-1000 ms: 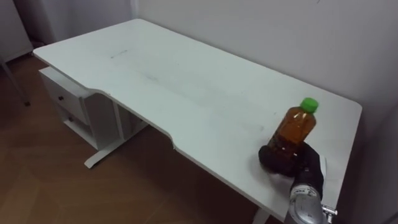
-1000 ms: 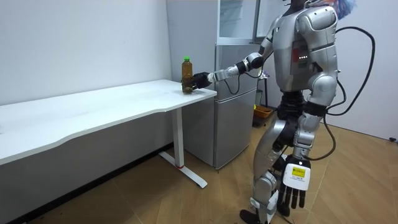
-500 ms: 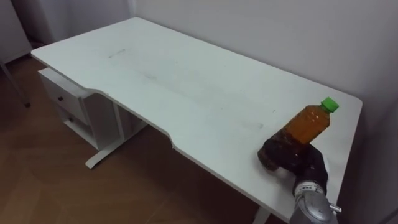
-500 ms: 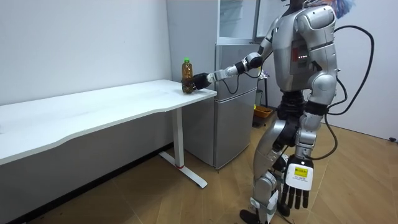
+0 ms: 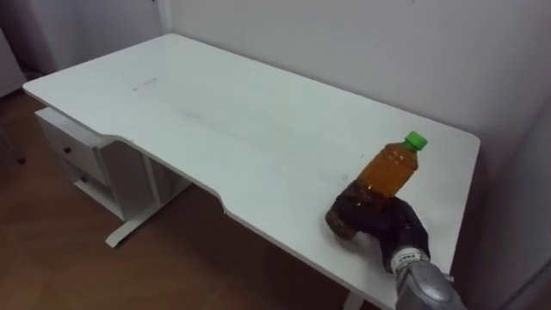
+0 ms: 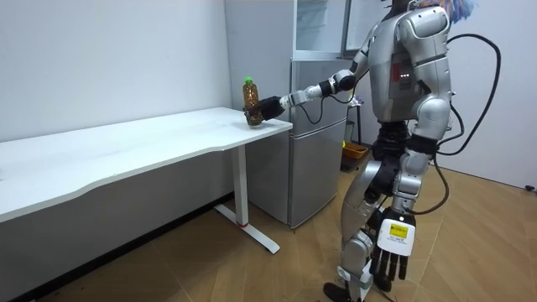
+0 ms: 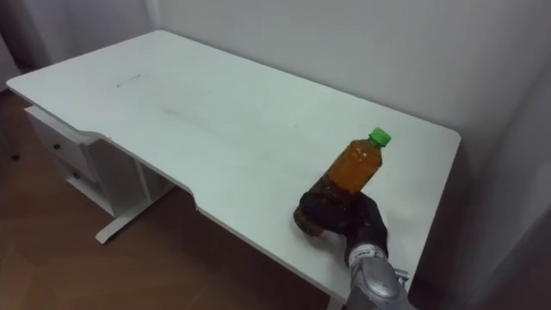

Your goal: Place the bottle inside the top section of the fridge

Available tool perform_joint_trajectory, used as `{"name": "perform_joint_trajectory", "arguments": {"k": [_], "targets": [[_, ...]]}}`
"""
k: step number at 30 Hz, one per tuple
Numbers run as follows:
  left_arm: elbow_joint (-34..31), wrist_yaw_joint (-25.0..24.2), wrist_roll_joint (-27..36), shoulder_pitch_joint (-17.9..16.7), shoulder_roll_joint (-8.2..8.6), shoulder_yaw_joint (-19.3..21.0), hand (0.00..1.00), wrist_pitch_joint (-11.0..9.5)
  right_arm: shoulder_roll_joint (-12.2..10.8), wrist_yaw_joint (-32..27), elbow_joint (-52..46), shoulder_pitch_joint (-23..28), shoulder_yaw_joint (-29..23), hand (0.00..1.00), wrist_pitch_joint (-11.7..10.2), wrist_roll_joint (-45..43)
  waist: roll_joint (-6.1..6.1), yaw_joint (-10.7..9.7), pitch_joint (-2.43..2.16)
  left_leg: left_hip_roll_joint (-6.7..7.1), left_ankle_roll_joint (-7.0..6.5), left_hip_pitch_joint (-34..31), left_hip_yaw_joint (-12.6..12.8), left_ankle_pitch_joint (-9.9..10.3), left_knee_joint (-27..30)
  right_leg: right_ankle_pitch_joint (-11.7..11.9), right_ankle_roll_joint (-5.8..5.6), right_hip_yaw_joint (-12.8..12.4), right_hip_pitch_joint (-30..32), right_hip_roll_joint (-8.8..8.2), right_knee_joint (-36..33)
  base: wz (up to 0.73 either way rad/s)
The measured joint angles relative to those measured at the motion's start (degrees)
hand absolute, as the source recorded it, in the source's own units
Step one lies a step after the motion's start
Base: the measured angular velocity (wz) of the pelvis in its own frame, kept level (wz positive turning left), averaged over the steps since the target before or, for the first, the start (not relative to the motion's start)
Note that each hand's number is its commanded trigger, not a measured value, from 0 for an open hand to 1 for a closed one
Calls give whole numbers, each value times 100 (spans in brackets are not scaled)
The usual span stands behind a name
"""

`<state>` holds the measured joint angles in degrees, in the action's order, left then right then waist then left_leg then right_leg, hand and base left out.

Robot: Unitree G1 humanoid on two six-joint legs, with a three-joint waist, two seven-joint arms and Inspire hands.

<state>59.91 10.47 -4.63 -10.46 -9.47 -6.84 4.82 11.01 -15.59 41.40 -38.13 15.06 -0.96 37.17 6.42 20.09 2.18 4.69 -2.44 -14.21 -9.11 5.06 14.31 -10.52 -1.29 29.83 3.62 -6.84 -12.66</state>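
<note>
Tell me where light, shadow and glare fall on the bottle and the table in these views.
Left eye view: soft, even light on the white table, no glare; the bottle glows amber, while the right hand, fingers curled round its base, looks dark. Right eye view: the same. Room view: the table shades the wall below it; the left hand hangs evenly lit.

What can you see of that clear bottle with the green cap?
The clear plastic bottle holds amber-brown liquid and is closed with a green cap. It leans, cap tilted toward the wall, over the white table's right end. The robot's black right hand is curled round its lower half; whether its base touches the tabletop is unclear.
</note>
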Motion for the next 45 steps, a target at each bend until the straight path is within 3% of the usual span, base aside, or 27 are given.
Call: {"name": "perform_joint_trajectory", "arguments": {"k": [6,11,12,16,20,26,34,40,45], "targets": [[-18,13,-3,-152,-10,8,0,30,11,274,-978,49,118,100,83,-90,-36,-97,-46,-10,-21,351,129,11,-79,9,-13,-174,-263,-7,11,-12],[-29,7,-251,-171,80,21,0,195,8,502,-1989,531,180,100,123,-812,-226,-138,-212,-21,-63,529,253,46,-111,56,-57,-390,-400,18,74,-14],[-30,6,-275,-161,94,37,0,216,6,526,-2031,557,179,100,149,-861,-254,-136,-223,-22,-65,551,253,46,-119,69,-58,-426,-415,27,88,-15],[-68,-20,-595,-165,138,355,0,242,7,676,-2275,581,164,100,469,-993,-320,-275,-222,-22,-73,683,291,44,-157,83,-61,-566,-498,38,114,-8],[-75,-13,-921,-187,184,629,0,260,13,857,-2491,581,150,100,476,-1259,-302,-420,-222,-34,-94,897,392,25,-257,93,-74,-631,-672,43,212,-7],[-72,-7,-967,-118,185,670,0,260,43,1134,-3092,642,146,100,489,-1593,-209,-678,-222,-34,-94,1029,425,27,-320,111,-90,-638,-825,65,307,0],[-18,6,-964,13,209,668,0,190,66,1157,-3679,857,114,100,524,-1629,-189,-791,-202,-79,-90,1279,574,60,-469,115,-87,-851,-937,85,308,-12],[91,11,-965,-11,227,676,0,137,398,1290,-4377,1053,39,100,566,-1983,-246,-951,-170,-95,-85,1292,604,127,-447,115,-87,-947,-949,105,302,-4],[101,8,-964,-43,226,679,0,132,516,1321,-4717,1070,-247,100,565,-2128,-286,-1041,-189,-117,-86,1309,709,128,-446,115,-86,-1152,-917,124,300,-10]]}}
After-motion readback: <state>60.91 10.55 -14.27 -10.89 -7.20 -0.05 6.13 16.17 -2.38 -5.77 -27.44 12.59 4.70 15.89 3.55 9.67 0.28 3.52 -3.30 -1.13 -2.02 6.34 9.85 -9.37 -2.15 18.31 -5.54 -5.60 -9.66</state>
